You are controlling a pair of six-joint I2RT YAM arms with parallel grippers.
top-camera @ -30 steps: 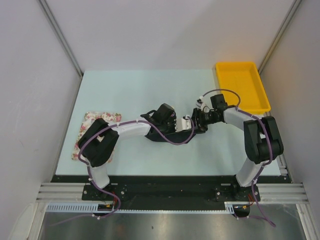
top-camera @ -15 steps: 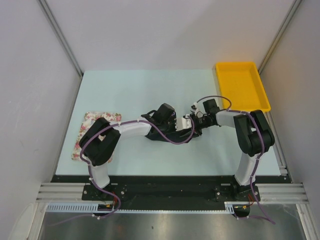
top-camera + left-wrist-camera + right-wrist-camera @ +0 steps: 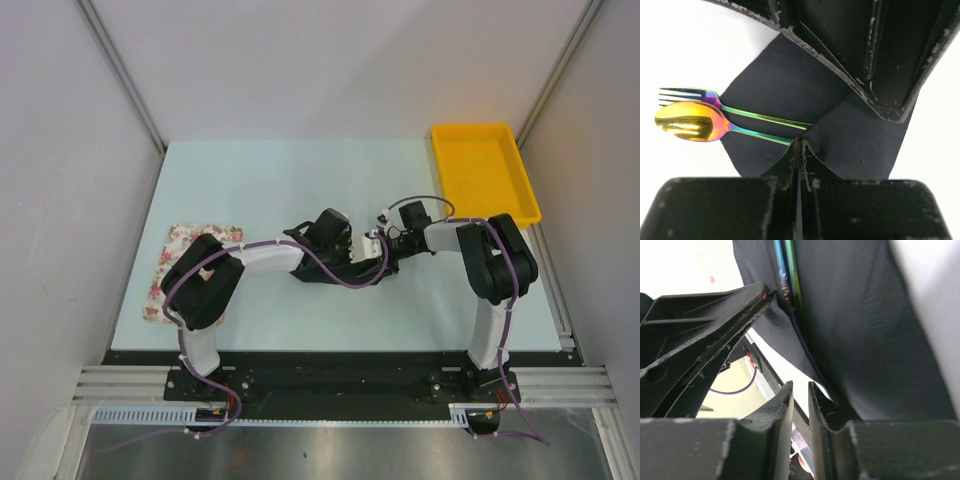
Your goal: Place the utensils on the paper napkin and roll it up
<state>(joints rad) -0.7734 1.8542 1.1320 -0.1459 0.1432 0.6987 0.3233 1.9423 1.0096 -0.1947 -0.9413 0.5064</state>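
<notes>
At 1 o'clock on the pale table [image 3: 260, 180], yellow plastic tray [image 3: 485, 128], rectangular, raised rim, only its own plain yellow floor showing. Floral cloth mat [image 3: 180, 240] at 9 o'clock, partly under the left arm's elbow.

Both arms reach inward and meet just right of table centre. Left arm is folded at the elbow, forearm running toward 3 o'clock. Right arm is bent back on itself, wrist pointing toward 9 o'clock.

Left gripper [image 3: 798, 145] is fully closed, fingers meeting in a thin line. Its tip sits right at a crease of the paper napkin [image 3: 775, 85]; cannot tell whether paper is pinched. Right gripper [image 3: 801, 390] is down to a narrow slit with bright background showing through it. The napkin's edge lies just beside its right finger; a grip is not visible.

Napkin is matte black, thin, lying flat with one flap folded over. The utensils [image 3: 730, 127] lie on it near table centre. Slim iridescent green-gold handles run under the flap toward 6 o'clock. The heads stick out past the napkin's 12 o'clock edge onto the table: fork [image 3: 687, 94] with purple-green tines, spoon [image 3: 687, 121] with a glossy gold oval bowl. They lie side by side, just beside each other.
</notes>
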